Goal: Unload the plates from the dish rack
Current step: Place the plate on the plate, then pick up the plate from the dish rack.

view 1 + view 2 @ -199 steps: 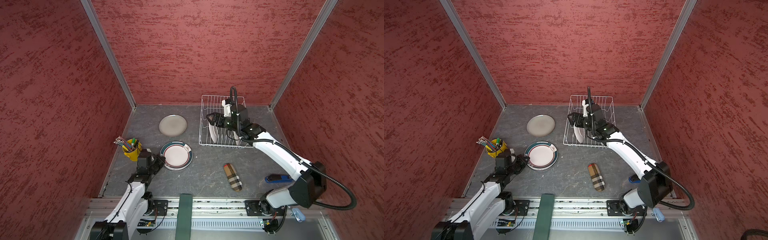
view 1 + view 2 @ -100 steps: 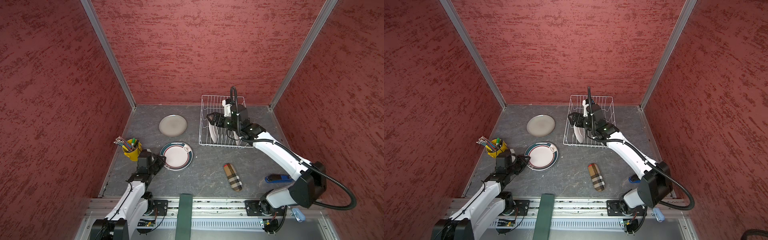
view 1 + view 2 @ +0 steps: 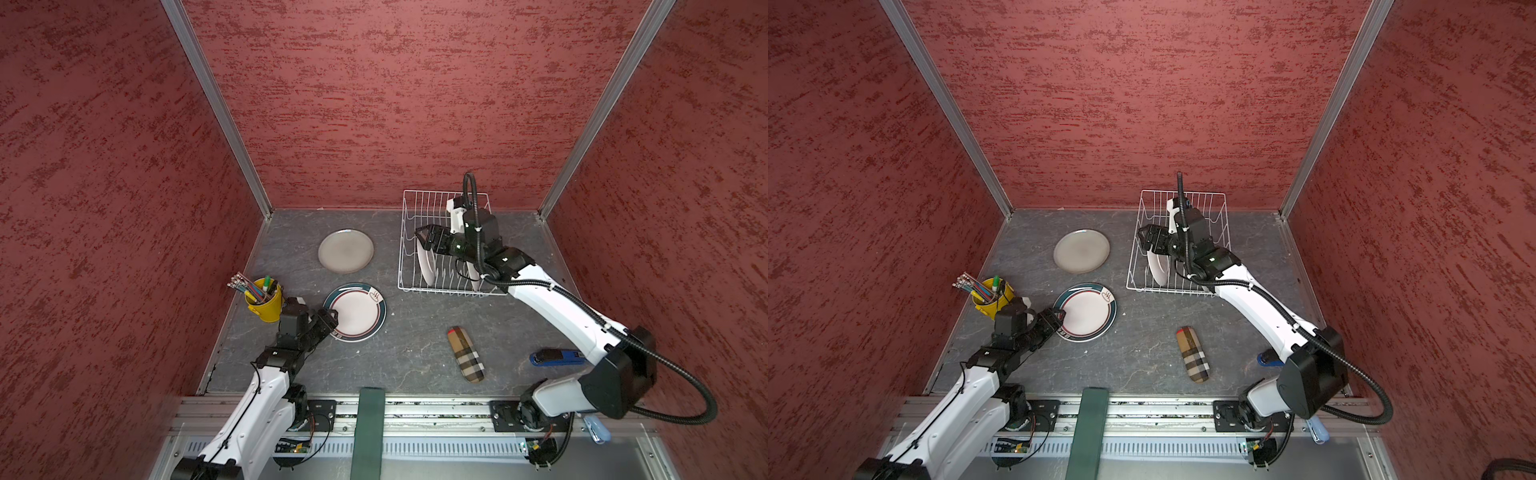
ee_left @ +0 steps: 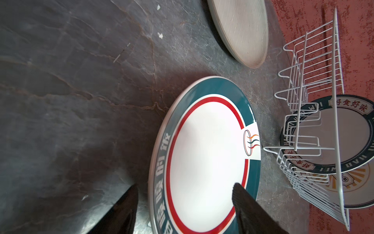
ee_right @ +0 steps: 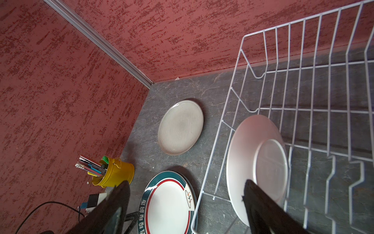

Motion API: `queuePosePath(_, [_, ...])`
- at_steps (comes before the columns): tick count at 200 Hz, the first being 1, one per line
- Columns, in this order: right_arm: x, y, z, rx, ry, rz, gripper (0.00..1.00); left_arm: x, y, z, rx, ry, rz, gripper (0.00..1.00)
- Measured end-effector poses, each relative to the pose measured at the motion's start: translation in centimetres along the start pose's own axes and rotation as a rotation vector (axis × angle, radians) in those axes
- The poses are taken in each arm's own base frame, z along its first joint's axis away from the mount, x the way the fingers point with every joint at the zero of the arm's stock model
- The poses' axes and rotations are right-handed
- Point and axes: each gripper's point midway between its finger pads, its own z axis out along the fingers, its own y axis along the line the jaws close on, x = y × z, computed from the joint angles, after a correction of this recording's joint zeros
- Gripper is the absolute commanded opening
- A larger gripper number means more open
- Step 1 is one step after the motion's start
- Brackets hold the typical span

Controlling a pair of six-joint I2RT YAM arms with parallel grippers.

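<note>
Right wrist view: white plate (image 5: 251, 162) upright in dish rack (image 5: 313, 110), pens (image 5: 89, 166) in yellow bucket (image 5: 117, 172); left fingers (image 4: 249, 206), right fingers (image 5: 261, 204) apart, empty.

Yellow pen cup (image 3: 266, 306), plaid case (image 3: 466, 354), blue stapler (image 3: 555, 357)

Left arm stretched low and forward, left gripper (image 3: 331, 321) jaws parted, right arm extended far, right gripper (image 3: 422, 238) jaws spread wide.

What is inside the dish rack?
Two stand upright: a dark-rimmed lettered plate and an orange sunburst plate beyond it. The right arm covers part of the dish rack, hiding anything beneath.
</note>
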Motion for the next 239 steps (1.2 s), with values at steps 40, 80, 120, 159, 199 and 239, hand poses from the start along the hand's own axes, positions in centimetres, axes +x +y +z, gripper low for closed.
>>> queuePosePath(40, [0.0, 0.0, 0.0, 0.001, 0.000, -0.005, 0.88, 1.2, 1.2, 0.8, -0.071, 0.052, 0.035, 0.77])
queuePosePath(80, [0.0, -0.6, 0.0, 0.033, -0.004, -0.010, 0.89, 0.7, 0.7, 0.5, -0.106, 0.039, 0.077, 0.77])
queuePosePath(120, [0.0, -2.3, -0.3, 0.120, -0.016, -0.011, 0.88, -2.2, -2.9, -2.0, -0.034, -0.087, 0.176, 0.77])
queuePosePath(159, [0.1, -3.8, -0.7, 0.204, -0.024, -0.027, 0.88, -4.6, -6.8, -3.8, 0.033, -0.139, 0.255, 0.77])
queuePosePath(199, [0.4, -6.3, -1.5, 0.341, -0.024, -0.068, 0.88, -2.2, -9.3, -1.4, 0.072, -0.010, 0.337, 0.78])
queuePosePath(239, [-0.1, -10.3, -2.9, 0.613, 0.001, -0.158, 0.87, 0.1, -10.6, 0.1, 0.109, 0.064, 0.386, 0.78])
